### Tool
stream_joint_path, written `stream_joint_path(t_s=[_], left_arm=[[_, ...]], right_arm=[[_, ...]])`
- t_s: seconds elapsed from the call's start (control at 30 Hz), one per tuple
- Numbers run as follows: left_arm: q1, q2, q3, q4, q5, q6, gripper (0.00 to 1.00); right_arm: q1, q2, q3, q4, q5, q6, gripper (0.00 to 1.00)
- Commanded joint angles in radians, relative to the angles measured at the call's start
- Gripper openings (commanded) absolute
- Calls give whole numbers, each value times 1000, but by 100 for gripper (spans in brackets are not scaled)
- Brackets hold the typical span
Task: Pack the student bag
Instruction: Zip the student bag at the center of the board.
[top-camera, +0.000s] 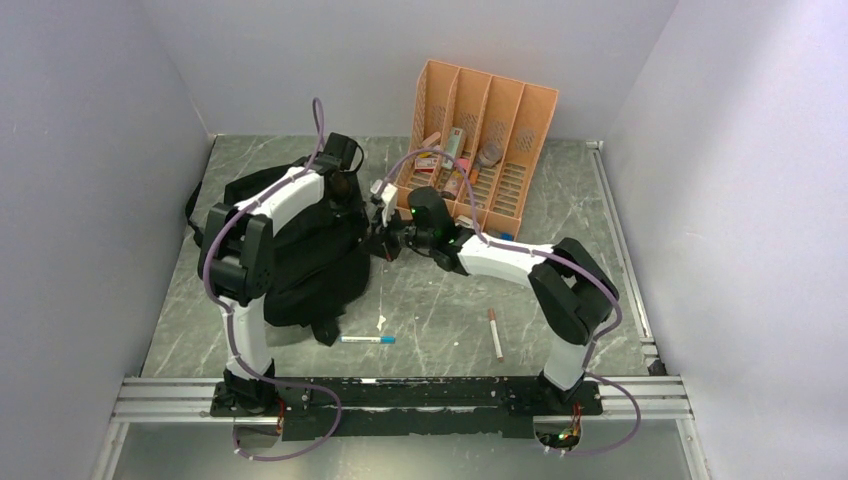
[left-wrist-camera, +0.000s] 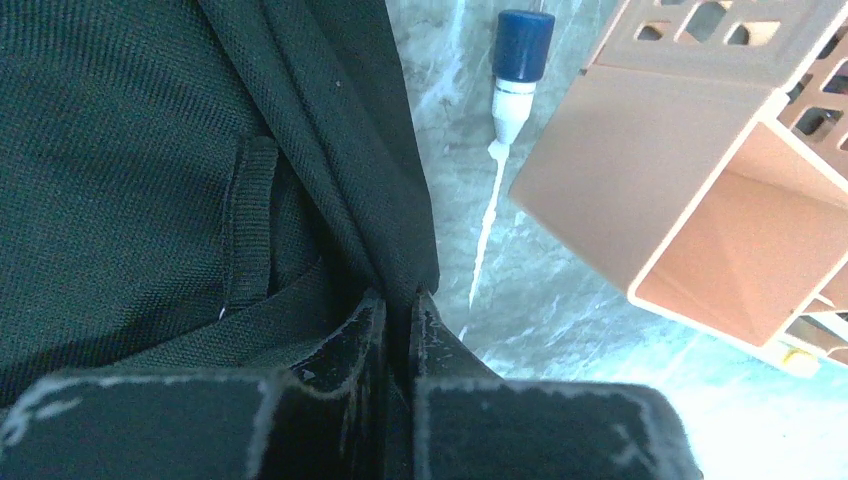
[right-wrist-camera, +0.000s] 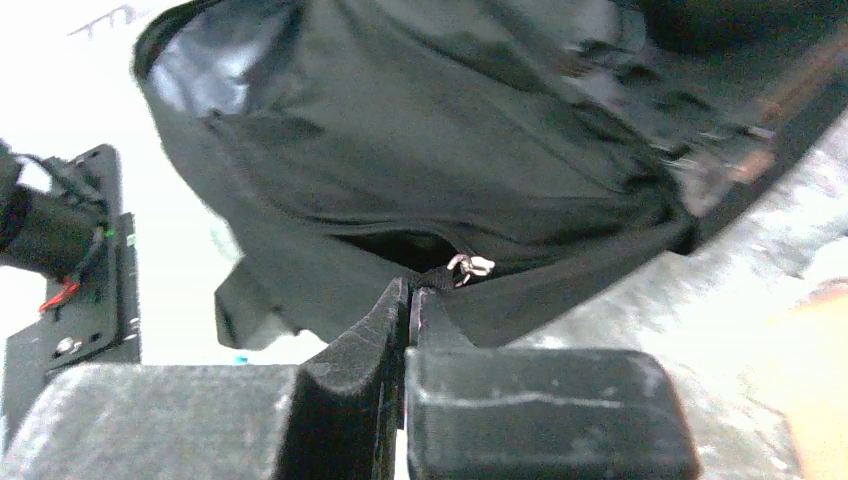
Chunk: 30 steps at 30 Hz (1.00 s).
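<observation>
Arm bases sit on rail (top-camera: 655, 396) at 6 o'clock. L fingers (left-wrist-camera: 372, 312) clenched on fabric edge of student bag (top-camera: 300, 255), which lies on bench (top-camera: 440, 300) at approx 9 o'clock. R fingers (right-wrist-camera: 392, 310) clamped on bag fabric by zip pull (right-wrist-camera: 470, 265); orange organizer (top-camera: 528, 140) at 1 o'clock.

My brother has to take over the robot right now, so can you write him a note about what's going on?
Left gripper: shut on a fold of the large soft black fabric backpack.
Right gripper: shut on the backpack's edge beside the metal zip pull.
Backpack lies on the table, left of the orange slotted desk organizer, zip partly open.
Done: both grips set.
Left: probably widen the opening, then pack the blue-capped pen and pinkish pen lying on the table.
</observation>
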Motion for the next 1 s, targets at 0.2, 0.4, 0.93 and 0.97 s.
stream_joint_path(t_s=[0.2, 0.4, 0.93, 0.97], left_arm=[[39, 74, 93, 73, -44, -12, 5], [76, 76, 104, 83, -20, -20, 5], [92, -361, -235, 41, 131, 153, 62], [84, -386, -259, 31, 130, 158, 62]], right_arm=[[163, -96, 9, -55, -53, -15, 0], [215, -98, -19, 51, -108, 45, 0], [186, -128, -118, 77, 236, 83, 0], [186, -126, -117, 77, 228, 81, 0]])
